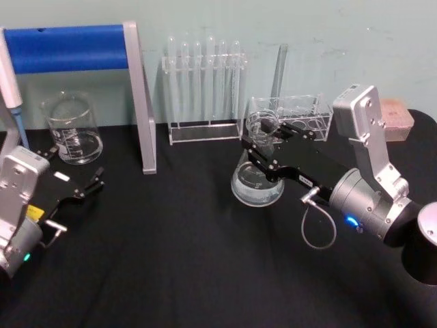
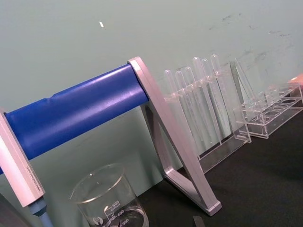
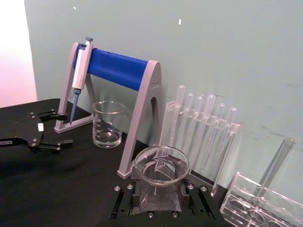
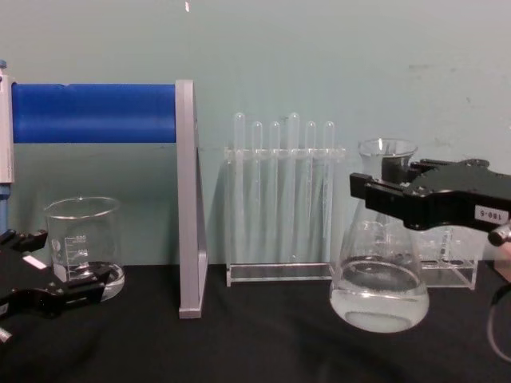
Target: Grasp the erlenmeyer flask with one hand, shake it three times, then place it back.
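Observation:
The erlenmeyer flask (image 1: 258,179) (image 4: 379,279) is clear glass with a little clear liquid in its wide base. It stands right of centre over the black cloth, in front of the racks. My right gripper (image 1: 263,145) (image 4: 382,195) reaches in from the right and is shut on the flask's neck just under the flared rim (image 3: 161,165). A finger sits on either side of the neck. I cannot tell whether the base rests on the cloth or hangs just above it. My left gripper (image 1: 74,167) (image 4: 52,267) is parked open at the left, close to the beaker and holding nothing.
A glass beaker (image 1: 72,130) stands at the back left under a blue-barred pipette stand (image 1: 75,48) that holds a pipette (image 1: 10,82). Behind the flask stand a test tube rack (image 1: 203,89) and a low clear rack (image 1: 300,113). A pink box (image 1: 396,119) lies far right.

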